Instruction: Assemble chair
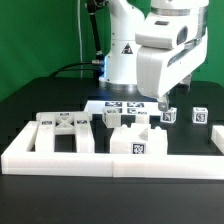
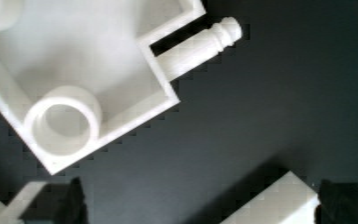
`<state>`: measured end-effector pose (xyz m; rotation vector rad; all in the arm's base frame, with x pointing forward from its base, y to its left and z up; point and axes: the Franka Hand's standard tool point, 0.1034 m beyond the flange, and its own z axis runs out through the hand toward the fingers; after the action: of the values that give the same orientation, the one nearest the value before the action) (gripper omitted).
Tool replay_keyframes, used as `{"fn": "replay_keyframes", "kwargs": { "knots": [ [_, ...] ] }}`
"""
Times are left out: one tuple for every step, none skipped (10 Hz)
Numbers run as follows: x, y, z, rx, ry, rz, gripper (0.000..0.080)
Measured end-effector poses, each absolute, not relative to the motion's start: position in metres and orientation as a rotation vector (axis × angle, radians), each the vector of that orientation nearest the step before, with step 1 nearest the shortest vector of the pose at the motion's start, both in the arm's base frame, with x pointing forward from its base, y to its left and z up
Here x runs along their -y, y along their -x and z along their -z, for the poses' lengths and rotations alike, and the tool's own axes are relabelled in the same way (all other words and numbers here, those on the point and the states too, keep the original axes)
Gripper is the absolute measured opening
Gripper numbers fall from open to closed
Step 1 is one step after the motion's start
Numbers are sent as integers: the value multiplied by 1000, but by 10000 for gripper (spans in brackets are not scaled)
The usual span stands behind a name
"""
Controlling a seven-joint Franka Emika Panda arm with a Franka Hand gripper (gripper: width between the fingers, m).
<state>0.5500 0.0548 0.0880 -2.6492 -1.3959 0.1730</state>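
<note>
Exterior view, left to right. A low white border rail runs along the front and both sides of the work area on the black table. All the chair pieces lie loose inside it, none joined.

- **Far left:** the ladder-like frame lies flat, with tags on its top bar.
- **Middle:** the blocky part sits just beside the frame. The tagged block stands nearer the front rail with its tag facing the camera.
- **Behind them:** the marker board lies flat at the foot of the arm.
- **Right of centre:** the gripper hangs low over the table, near the first cube but not touching it.
- **Far right:** the second cube sits apart, tag up.

Wrist view. The fingers show as dark blurs at both corners, spread wide. A white block lies partly between them, by the right finger, but nothing is held. Beyond is a flat white piece with a raised ring and a ribbed peg sticking out at its edge. It is probably the seat, but the blur makes that hard to confirm.
</note>
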Motion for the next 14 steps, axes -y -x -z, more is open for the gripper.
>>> {"fn": "replay_keyframes", "kwargs": {
  "knots": [
    [-55,-550,-88,1396,2649,-173,650],
    [-55,-550,-88,1396,2649,-173,650],
    [-55,-550,-88,1396,2649,-173,650],
    [-55,-550,-88,1396,2649,-174,650],
    [-55,-549,-88,1396,2649,-175,650],
    [-55,-549,-87,1379,2659,-177,650],
    [-54,-548,-87,1287,2713,-175,650],
    [-52,-544,-84,1155,2786,-169,650],
    [-46,-543,-81,1038,2832,-179,650],
    [-38,-545,-78,944,2865,-177,650],
    [-32,-546,-76,882,2889,-167,650],
    [-35,-546,-76,729,2937,-178,650],
    [-37,-546,-76,630,2960,-183,650],
    [-38,-546,-76,519,2985,-189,650]
  ]
}}
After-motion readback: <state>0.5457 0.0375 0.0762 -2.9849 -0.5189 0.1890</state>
